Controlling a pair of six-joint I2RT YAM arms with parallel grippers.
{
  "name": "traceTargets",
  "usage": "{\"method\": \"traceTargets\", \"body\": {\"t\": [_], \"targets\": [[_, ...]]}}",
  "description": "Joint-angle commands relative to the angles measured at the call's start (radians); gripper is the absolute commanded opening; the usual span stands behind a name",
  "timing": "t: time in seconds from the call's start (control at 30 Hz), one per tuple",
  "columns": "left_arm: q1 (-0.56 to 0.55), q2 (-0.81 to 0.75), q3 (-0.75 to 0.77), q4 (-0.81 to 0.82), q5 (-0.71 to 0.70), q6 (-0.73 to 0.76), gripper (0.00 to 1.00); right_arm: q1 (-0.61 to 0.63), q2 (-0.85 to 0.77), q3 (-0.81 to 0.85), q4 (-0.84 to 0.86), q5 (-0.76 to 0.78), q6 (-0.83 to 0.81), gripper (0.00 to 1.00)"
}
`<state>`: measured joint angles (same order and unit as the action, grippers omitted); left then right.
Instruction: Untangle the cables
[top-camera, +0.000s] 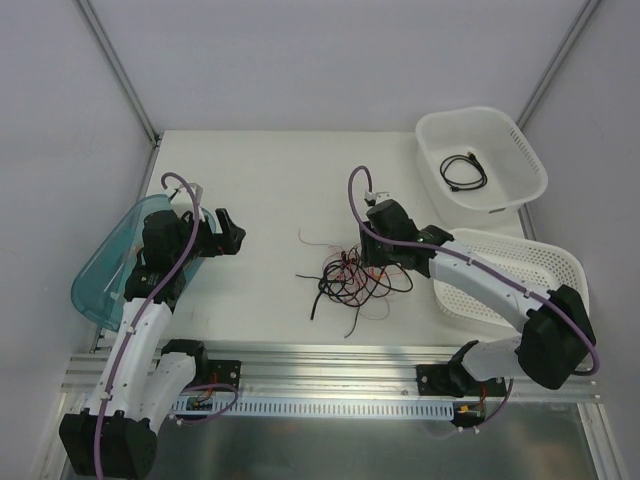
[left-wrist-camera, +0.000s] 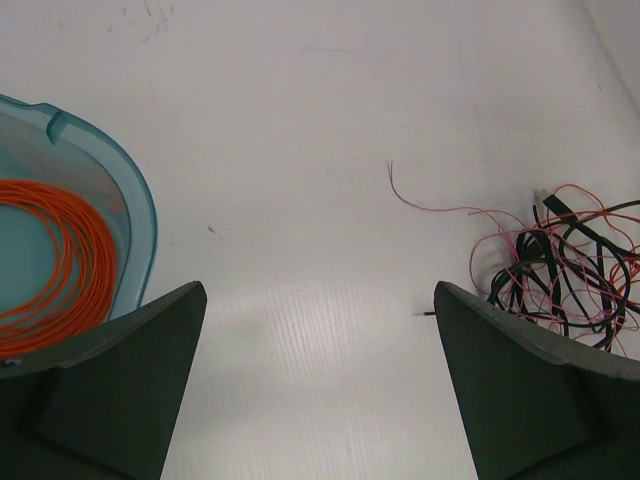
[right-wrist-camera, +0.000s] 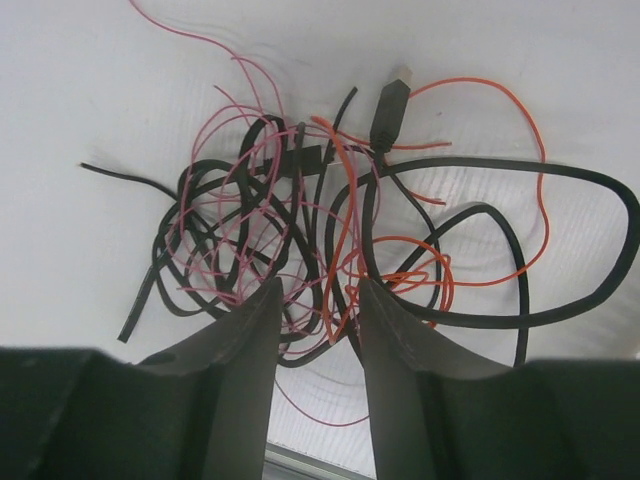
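Observation:
The cables (top-camera: 350, 280) are a loose tangle of thin black, orange and pink-red wires lying on the white table near its front middle. The right wrist view shows the tangle (right-wrist-camera: 330, 220) close up, with a black USB plug (right-wrist-camera: 388, 108) at its far side. My right gripper (top-camera: 372, 262) hangs right over the tangle's back edge. Its jaws (right-wrist-camera: 318, 285) are narrowly open, and black and orange strands lie between the tips. My left gripper (top-camera: 232, 240) is wide open and empty (left-wrist-camera: 318, 290) over bare table, left of the tangle (left-wrist-camera: 560, 270).
A teal bin (top-camera: 100, 270) at the left edge holds a wound orange ring coil (left-wrist-camera: 60, 250). A white basket (top-camera: 505, 190) at the back right holds a black cable (top-camera: 465, 172). A second white basket (top-camera: 510, 265) sits under my right arm.

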<state>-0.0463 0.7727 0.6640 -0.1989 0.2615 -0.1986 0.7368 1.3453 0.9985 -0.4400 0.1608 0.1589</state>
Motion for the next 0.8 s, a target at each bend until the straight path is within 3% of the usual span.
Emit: {"method": "traceTargets", "body": {"t": [0.0,0.13,0.27,0.4,0.6,0.77], "targets": [[-0.007,0.010,0.000,0.036,0.027,0.016,0.99,0.001,0.040,0.032,0.023,0.068,0.051,0.38],[-0.007,0.014,0.003,0.039,0.044,0.010,0.99,0.004,0.069,0.038,0.038,0.046,0.051,0.27],[-0.007,0.016,0.003,0.042,0.050,0.008,0.99,0.021,0.051,0.093,-0.005,0.039,0.027,0.02],[-0.009,0.016,0.002,0.042,0.058,0.005,0.99,0.038,0.009,0.242,-0.161,0.025,-0.030,0.01],[-0.009,0.017,0.000,0.047,0.070,0.004,0.99,0.038,-0.021,0.618,-0.345,-0.042,-0.125,0.01],[-0.013,0.019,-0.001,0.053,0.082,0.005,0.99,0.038,-0.021,0.894,-0.324,-0.153,-0.211,0.01]]}}
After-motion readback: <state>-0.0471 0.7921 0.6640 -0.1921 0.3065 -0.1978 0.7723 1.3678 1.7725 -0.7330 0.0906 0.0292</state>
